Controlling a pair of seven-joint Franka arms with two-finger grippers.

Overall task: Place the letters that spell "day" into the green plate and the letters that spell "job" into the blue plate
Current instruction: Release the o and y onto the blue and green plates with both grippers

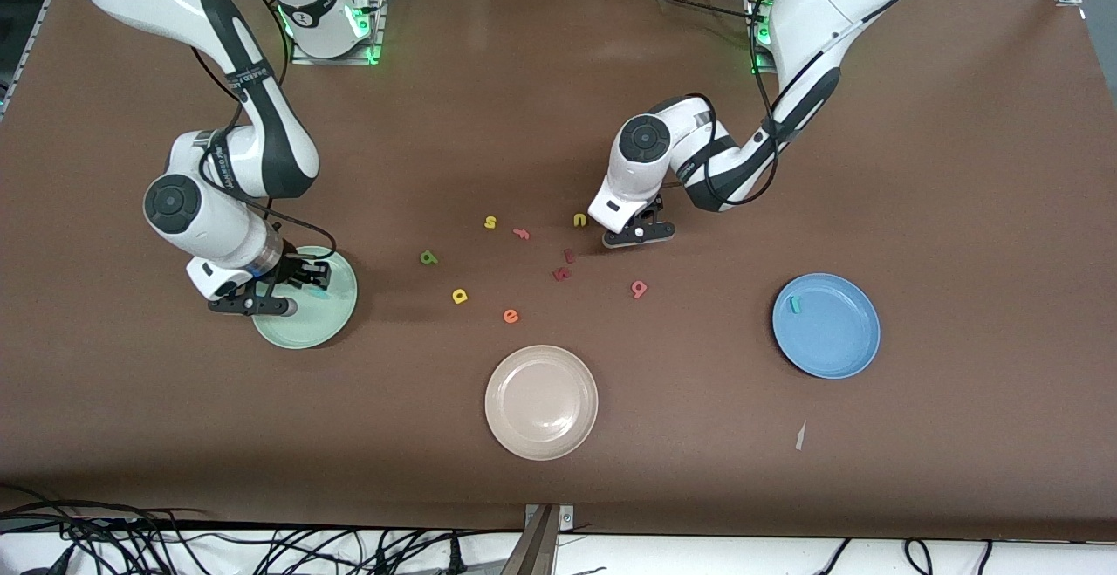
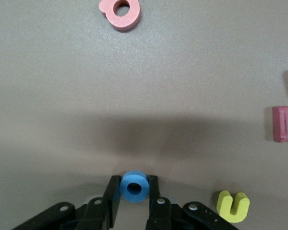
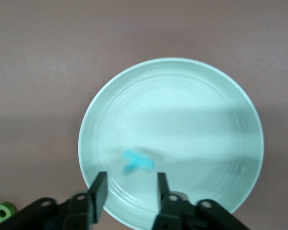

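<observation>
My left gripper (image 1: pixel 641 233) is low over the table beside the yellow "u" (image 1: pixel 579 220), shut on the blue "o" (image 2: pixel 134 187), with a finger against each side of the ring. The pink "b" (image 1: pixel 639 289) lies nearer the front camera. My right gripper (image 3: pixel 129 191) hangs open over the green plate (image 1: pixel 314 326), and the teal "y" (image 3: pixel 137 162) shows blurred on the plate's floor (image 3: pixel 182 110). The blue plate (image 1: pixel 838 339) holds the teal "j" (image 1: pixel 794 304). The green "d" (image 1: pixel 428 256) and the yellow "a" (image 1: pixel 460 296) lie on the table between the arms.
A beige plate (image 1: pixel 541 400) stands near the front edge. Loose letters lie mid-table: a yellow "s" (image 1: pixel 490 222), a pink "f" (image 1: pixel 522 233), an orange "e" (image 1: pixel 510 316) and two dark red pieces (image 1: pixel 565 265). A paper scrap (image 1: pixel 801 435) lies near the blue plate.
</observation>
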